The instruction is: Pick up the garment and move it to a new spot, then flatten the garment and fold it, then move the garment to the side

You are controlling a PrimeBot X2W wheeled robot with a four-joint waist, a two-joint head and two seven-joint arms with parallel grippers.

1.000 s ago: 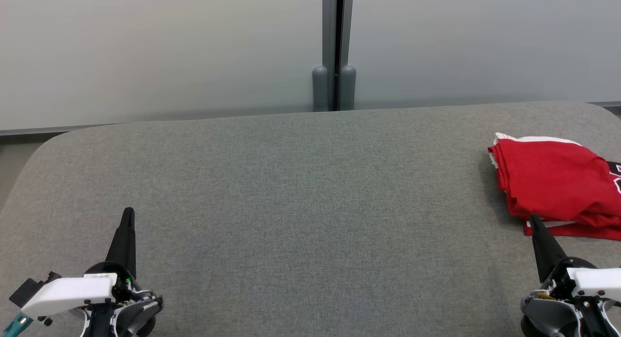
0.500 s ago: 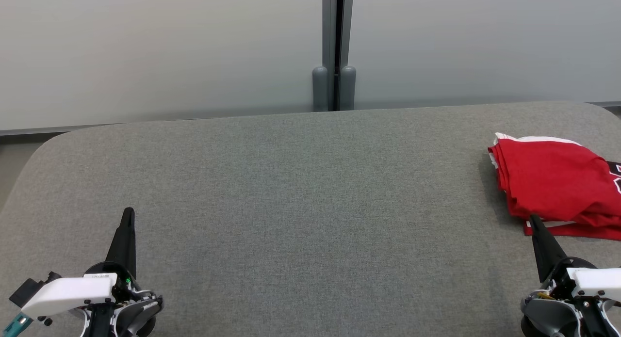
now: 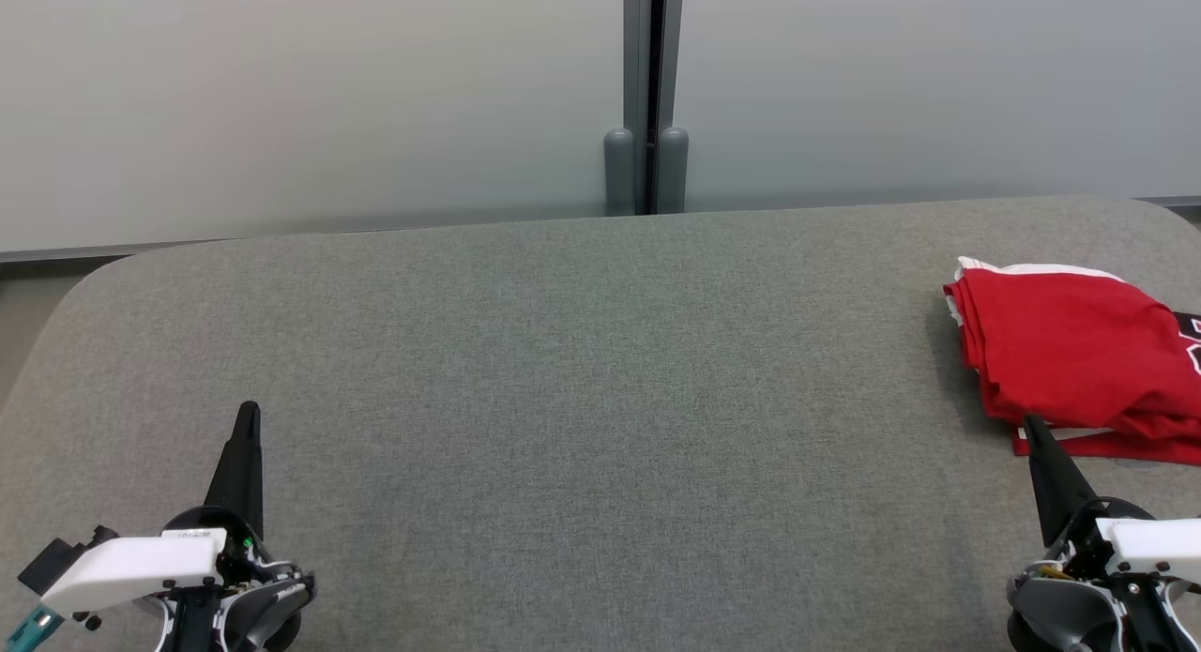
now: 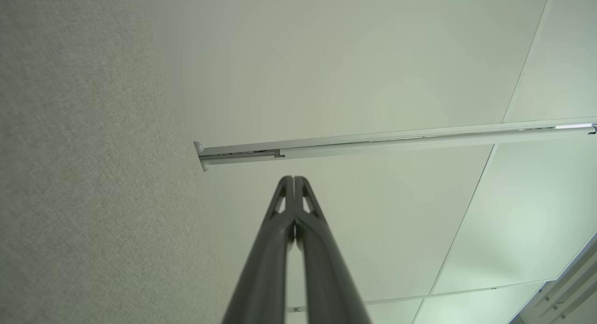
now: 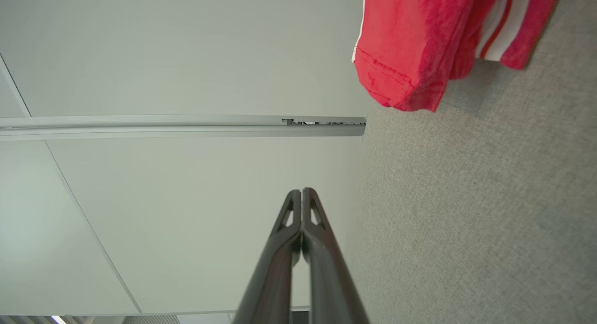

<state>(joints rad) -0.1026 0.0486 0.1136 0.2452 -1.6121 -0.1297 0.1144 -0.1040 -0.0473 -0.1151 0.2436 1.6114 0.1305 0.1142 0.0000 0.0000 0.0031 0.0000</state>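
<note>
Garment (image 3: 1079,352), red with white trim, lies in stacked layers at the right edge of the grey fabric-covered table (image 3: 582,371), running out of the head view on that side, as you look down on the scene. Left gripper (image 3: 248,413) rests near the table's near left corner, jaws pressed together and holding nothing. Right gripper (image 3: 1030,425) rests near the near right corner, likewise drawn to a single point and empty. From the head camera its tip overlaps the garment's near hem, but the right wrist view shows the cloth ahead and off to one side of the closed fingers (image 5: 275,277), apart from them. Judged from the neat layering and the spot at the table's side, you appear to be at the last step, the move to the side, and that step looks done. Should you want the stack squared up or shifted further, the next move calls for the right gripper to spread, go forward to the near hem and pinch through all the layers so the fold does not slide open. Behind the far edge stand pale frosted wall panels (image 3: 281,98), split by a dark upright post (image 3: 647,70) with two grey cylinders (image 3: 619,169) at its foot.
</note>
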